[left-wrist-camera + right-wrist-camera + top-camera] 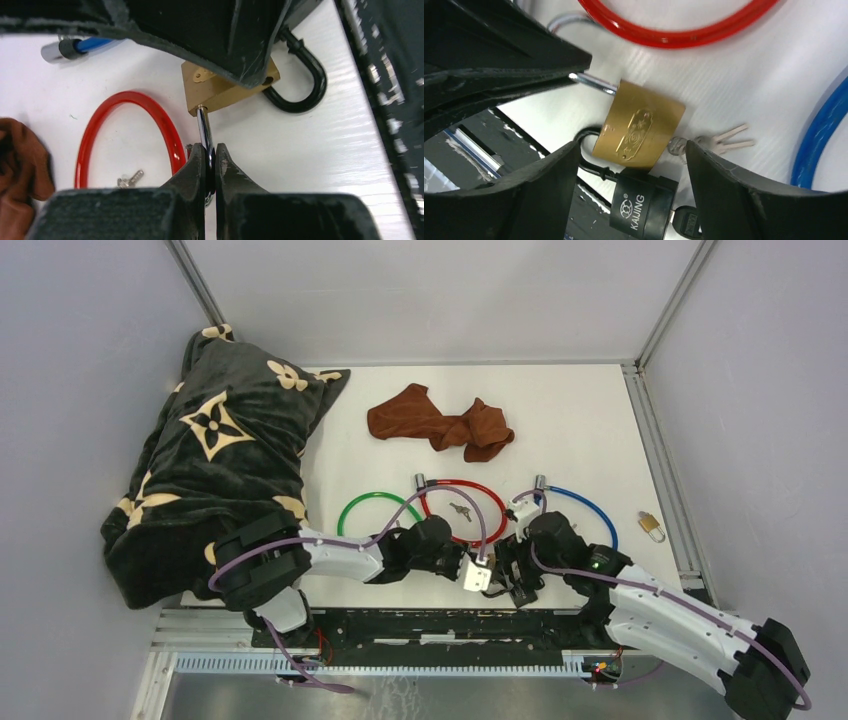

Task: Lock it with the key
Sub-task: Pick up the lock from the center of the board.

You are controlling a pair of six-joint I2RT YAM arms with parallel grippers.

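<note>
A brass padlock point(641, 130) with a silver shackle point(305, 80) lies near the table's front edge. The shackle sticks out of the brass padlock point(220, 92). My left gripper point(210, 155) is shut on the shackle, and in the top view the left gripper point(485, 575) meets the right one. My right gripper point(631, 148) is open, with a finger on either side of the brass body and a gap at each side. A black padlock point(641, 207) with its own key lies just below, between the same fingers.
Red point(462, 510), green point(375, 512) and blue point(580, 512) cable loops lie behind the grippers. A loose key point(131, 178) sits inside the red loop. Spare keys point(729, 139) lie beside the right finger. A small brass padlock point(651, 527), a brown cloth point(440, 422) and a dark blanket point(215, 460) are farther off.
</note>
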